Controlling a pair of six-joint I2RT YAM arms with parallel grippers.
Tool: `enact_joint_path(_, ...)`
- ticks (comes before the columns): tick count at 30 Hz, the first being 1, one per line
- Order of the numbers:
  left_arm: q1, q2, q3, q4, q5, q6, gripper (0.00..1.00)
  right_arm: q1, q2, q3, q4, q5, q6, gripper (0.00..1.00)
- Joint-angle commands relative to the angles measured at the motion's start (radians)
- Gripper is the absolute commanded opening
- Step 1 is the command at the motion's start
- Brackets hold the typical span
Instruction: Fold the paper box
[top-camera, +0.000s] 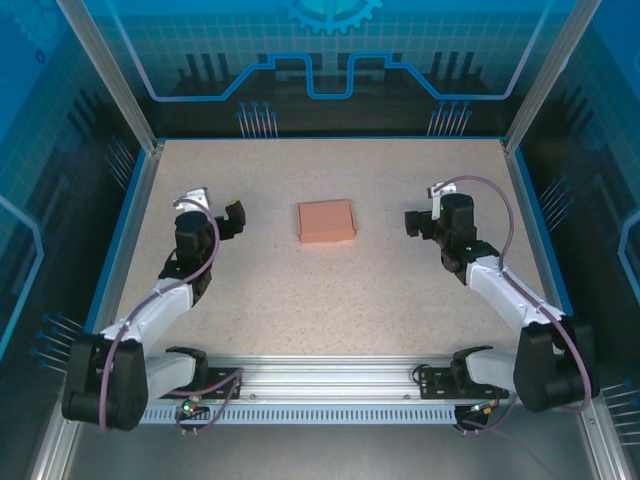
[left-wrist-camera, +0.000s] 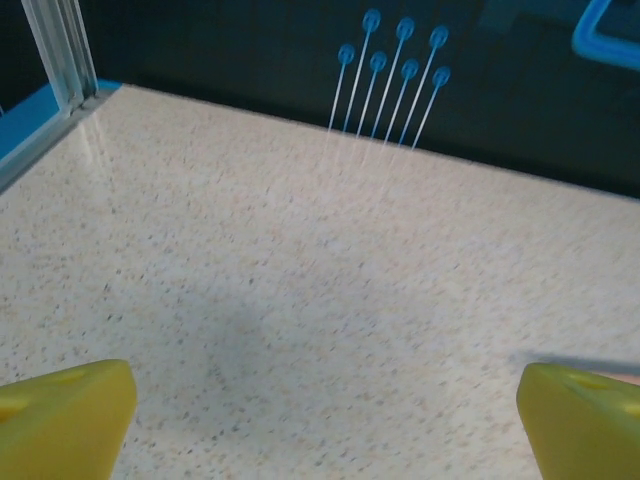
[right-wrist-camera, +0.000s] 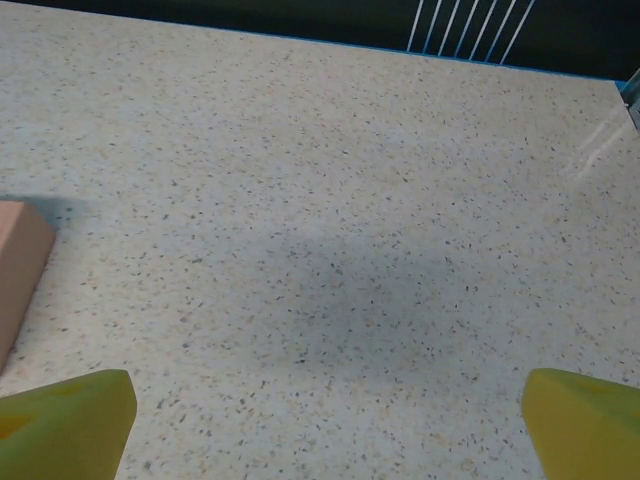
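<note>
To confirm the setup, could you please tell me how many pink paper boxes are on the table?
1. The paper box lies flat near the middle of the table, by itself, with bare tabletop all round it. Nothing there looks able to hide another.

The paper box (top-camera: 327, 221) looked like smooth, matt salmon card. The table (top-camera: 300, 300) was speckled, stone-like beige with a faint sheen. The rail (top-camera: 330, 378) at 6 o'clock was brushed metal; the fingertips (right-wrist-camera: 70, 425) were matt yellow plastic
</note>
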Motion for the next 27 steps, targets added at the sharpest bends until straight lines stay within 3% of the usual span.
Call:
enact_joint_path(1, 0.026, 0.071, -0.003, 0.054, 0.047, 0.061, 0.99, -0.021, 0.076, -0.033, 0.142, -0.012, -0.029, 1.00)
enact_joint_path(9, 0.060, 0.131, -0.027, 0.143, 0.070, 0.124, 0.99, -0.056, 0.178, -0.108, 0.356, -0.061, -0.068, 1.00)
enact_joint_path(20, 0.113, 0.358, -0.144, 0.549, 0.232, 0.132, 0.99, -0.111, 0.203, -0.235, 0.606, -0.156, -0.046, 1.00)
enact_joint_path(24, 0.113, 0.351, -0.133, 0.510, 0.262, 0.140, 0.99, -0.126, 0.227, -0.282, 0.713, -0.178, -0.038, 1.00)
enact_joint_path(27, 0.113, 0.352, -0.132, 0.511, 0.264, 0.142, 0.99, -0.126, 0.224, -0.276, 0.694, -0.191, -0.044, 1.00)
